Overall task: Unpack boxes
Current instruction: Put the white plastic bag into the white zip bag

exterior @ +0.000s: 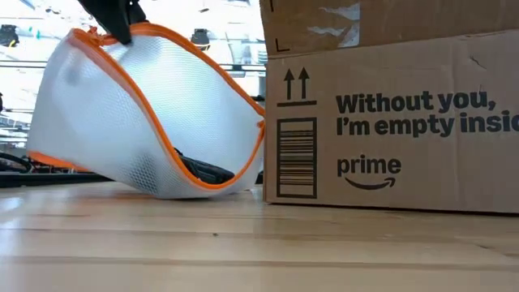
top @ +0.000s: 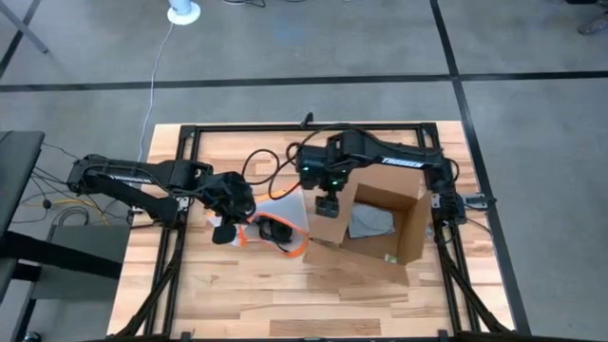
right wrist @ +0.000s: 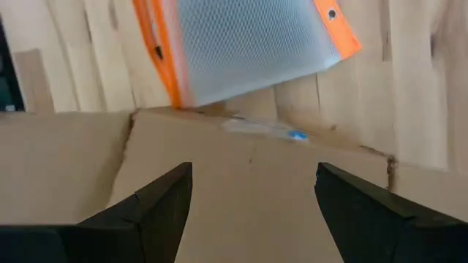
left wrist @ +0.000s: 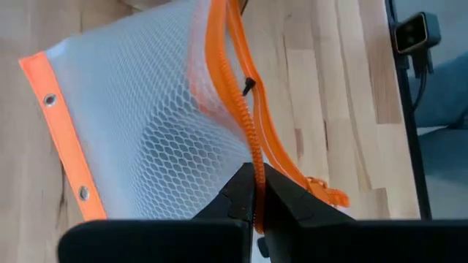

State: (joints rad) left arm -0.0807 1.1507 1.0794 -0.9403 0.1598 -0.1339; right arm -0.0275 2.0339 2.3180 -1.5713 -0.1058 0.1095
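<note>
The brown cardboard box (top: 380, 223) stands open right of the table's middle, its printed side (exterior: 389, 122) facing the near edge. To its left is a clear mesh pouch (top: 275, 220) with orange edges, something dark (exterior: 207, 169) inside it. My left gripper (left wrist: 256, 191) is shut on the pouch at its left end. My right gripper (right wrist: 252, 208) stands open over the box's left flap (right wrist: 248, 168), both fingers above its flat face. My left gripper pinches the pouch's orange zipper edge (left wrist: 254, 157) between its two fingers, coming from above at a slant. That end (exterior: 105, 36) is raised and the pouch stands tilted. Its lower edge (exterior: 182, 192) rests on the table next to the box. Whether my right gripper touches the flap, I cannot tell.
A grey packet (top: 372, 223) lies inside the box. Black frame rails (top: 176, 242) run along the table's left, right and far sides. Bare wood (top: 285, 294) lies toward the near edge.
</note>
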